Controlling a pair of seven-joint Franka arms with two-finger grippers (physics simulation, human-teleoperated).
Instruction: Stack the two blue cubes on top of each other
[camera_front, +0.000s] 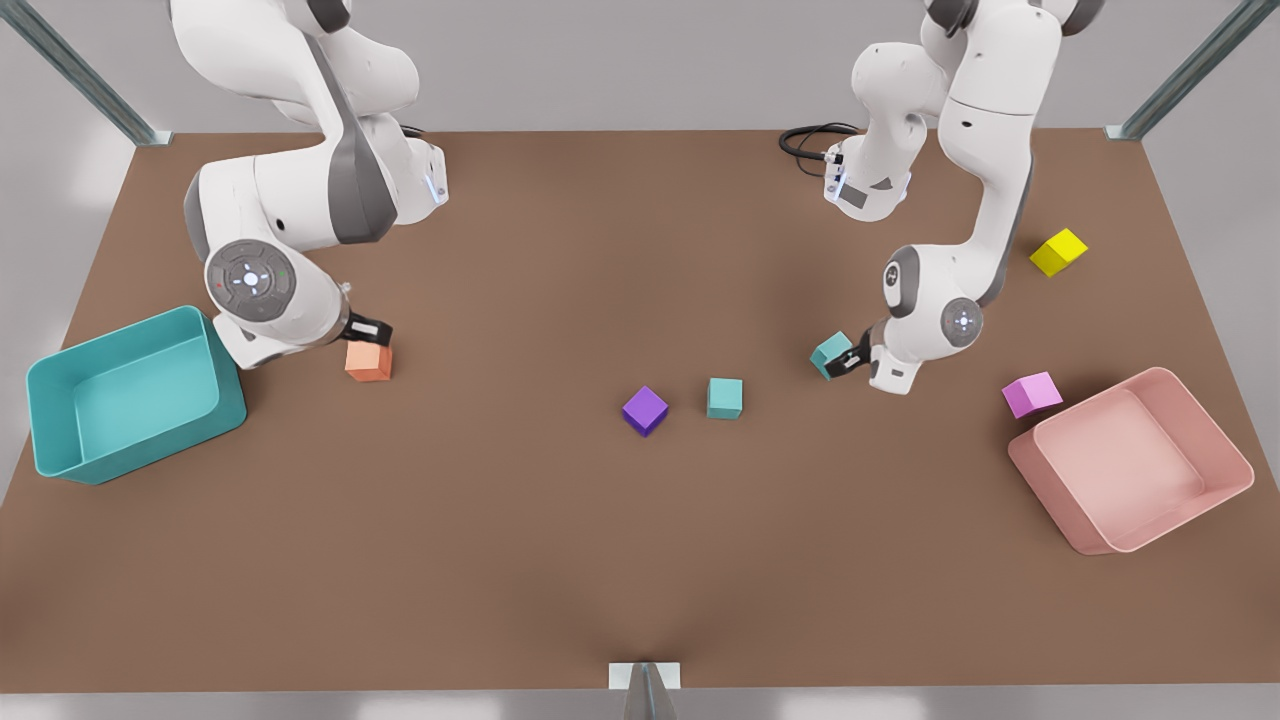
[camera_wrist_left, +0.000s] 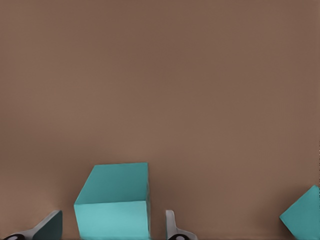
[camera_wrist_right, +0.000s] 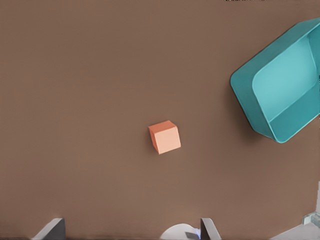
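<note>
**Left gripper at one blue cube, second cube waiting on the table**

While you are looking at the front view from its near edge, the purple cube (camera_front: 645, 410) and the free blue cube (camera_front: 725, 397) are lying side by side near the middle of the table (camera_front: 560, 560), close but not touching. Toward the front view's right, your left gripper (camera_front: 850, 361) is sitting around the other blue cube (camera_front: 830, 353). In the left wrist view its fingers (camera_wrist_left: 171, 227) are standing apart on both sides of this cube (camera_wrist_left: 114, 207), with small gaps showing, so it is not clamping yet. The pink bin (camera_front: 1135, 460) and the pink cube (camera_front: 1032, 394) are lying further to that side, and the yellow cube (camera_front: 1058, 251) behind them.

On the front view's left, your right gripper (camera_front: 368, 330) is hanging open above the orange cube (camera_front: 369, 361), beside the teal bin (camera_front: 130, 395).
</note>
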